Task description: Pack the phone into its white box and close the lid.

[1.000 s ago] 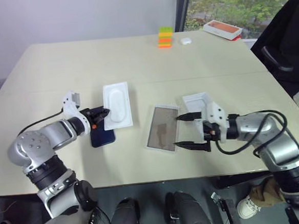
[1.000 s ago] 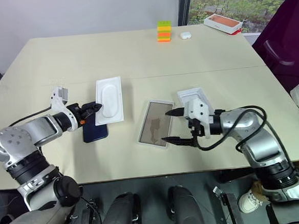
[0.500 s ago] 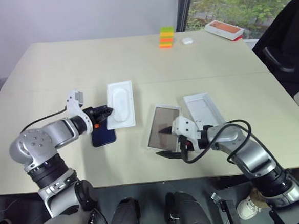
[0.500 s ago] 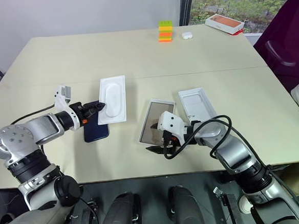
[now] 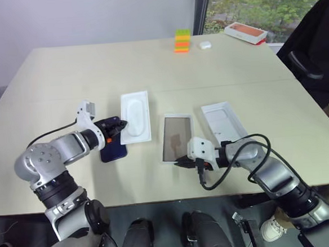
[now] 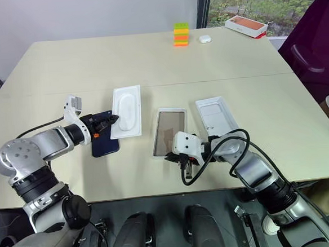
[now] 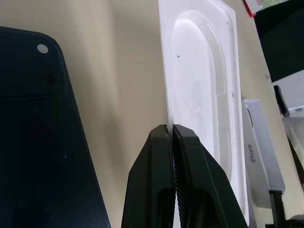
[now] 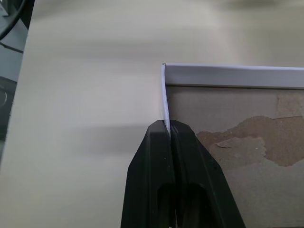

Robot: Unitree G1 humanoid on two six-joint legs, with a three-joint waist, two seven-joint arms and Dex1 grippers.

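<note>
Phone [image 5: 113,147]: dark navy, glossy, lay flat just beside left gripper [image 7: 171,130], which pinched edge of white insert [image 5: 136,117]. Right gripper [image 8: 166,124] pinched wall of white box [image 6: 169,132], brown torn liner inside. "iPhone" read on box side [image 7: 263,164]. Beige table [image 5: 149,62], window beyond.

One phone [image 5: 113,147], one white box [image 5: 176,138], one lid [image 5: 225,121], one insert [image 5: 135,117], one orange-pictured box [image 5: 245,32].
</note>
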